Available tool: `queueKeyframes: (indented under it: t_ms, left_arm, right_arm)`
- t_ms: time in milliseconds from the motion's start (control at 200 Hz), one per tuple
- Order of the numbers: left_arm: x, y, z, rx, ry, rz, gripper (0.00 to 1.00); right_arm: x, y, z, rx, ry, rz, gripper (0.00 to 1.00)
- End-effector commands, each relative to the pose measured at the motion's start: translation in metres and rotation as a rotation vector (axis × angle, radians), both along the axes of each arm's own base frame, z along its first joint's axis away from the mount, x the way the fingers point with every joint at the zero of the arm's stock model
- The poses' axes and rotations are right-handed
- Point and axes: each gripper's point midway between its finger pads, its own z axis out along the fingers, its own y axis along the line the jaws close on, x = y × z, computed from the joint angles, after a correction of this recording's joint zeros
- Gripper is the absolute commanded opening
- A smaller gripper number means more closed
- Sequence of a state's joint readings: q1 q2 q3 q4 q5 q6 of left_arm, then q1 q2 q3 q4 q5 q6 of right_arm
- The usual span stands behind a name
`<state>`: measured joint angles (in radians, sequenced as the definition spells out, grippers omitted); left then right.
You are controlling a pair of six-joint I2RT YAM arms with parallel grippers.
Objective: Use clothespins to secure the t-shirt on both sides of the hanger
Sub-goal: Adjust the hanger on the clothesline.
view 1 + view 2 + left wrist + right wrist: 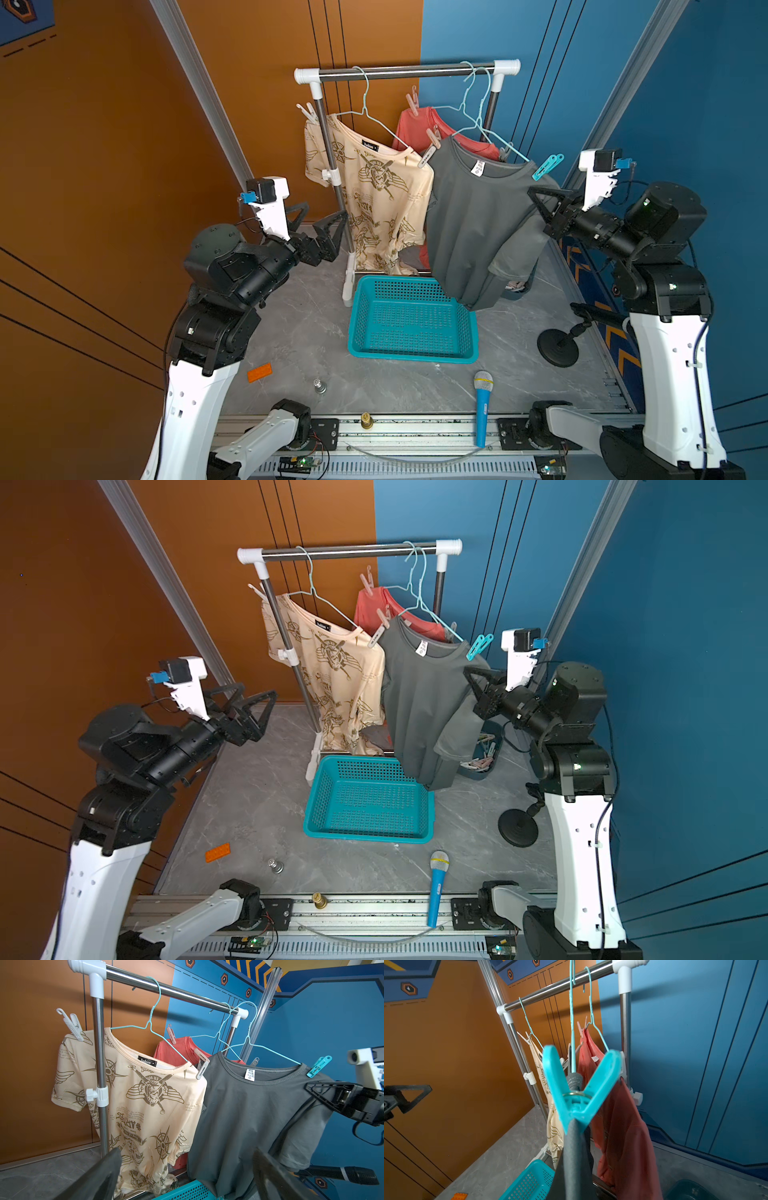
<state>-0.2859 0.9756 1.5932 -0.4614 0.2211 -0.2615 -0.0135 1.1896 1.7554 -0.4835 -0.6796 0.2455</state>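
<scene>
A grey t-shirt point(473, 220) hangs on a light-blue wire hanger point(482, 124) from the rack. A teal clothespin point(547, 166) point(579, 1088) grips its right shoulder. A pale grey clothespin point(428, 156) point(202, 1070) sits on its left shoulder. My right gripper point(534, 193) point(307, 1085) is shut, its tip against the shirt's right sleeve just below the teal pin; the grey cloth is pinched between the fingers. Left of the rack post, my left gripper point(326, 210) point(187, 1151) stands open and empty. More clothespins lie in a dark bin point(484, 750) behind the shirt.
The rack point(407, 70) also carries a cream printed shirt point(374, 187) and a coral shirt point(419, 124), both pinned. A teal basket point(411, 353) stands below. A blue toy microphone point(483, 407), black stand point(557, 349), orange brick point(259, 371) and small metal weight point(319, 385) lie nearer the front.
</scene>
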Motion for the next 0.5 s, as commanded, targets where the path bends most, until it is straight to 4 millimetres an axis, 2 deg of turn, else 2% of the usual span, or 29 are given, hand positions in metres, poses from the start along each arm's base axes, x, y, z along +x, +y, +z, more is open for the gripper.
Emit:
queueKeyframes:
  t_ms: [0,330,396,496]
  left_arm:
    - [-0.002,0.001,-0.001,-0.009,0.000,-0.009,0.97]
    - [0.003,-0.001,0.000,-0.032,0.010,-0.024,0.97]
    - [0.003,-0.002,0.001,-0.038,0.008,-0.031,0.97]
    - [0.003,-0.002,0.002,-0.047,0.009,-0.032,0.97]
  right_arm:
    - [-0.020,0.009,0.044,0.101,-0.127,0.119,0.00]
    - [-0.020,-0.030,0.045,0.083,-0.141,-0.043,0.00]
    - [-0.019,-0.026,0.045,0.107,-0.125,-0.010,0.00]
    - [-0.025,0.006,0.040,0.129,-0.098,0.116,0.00]
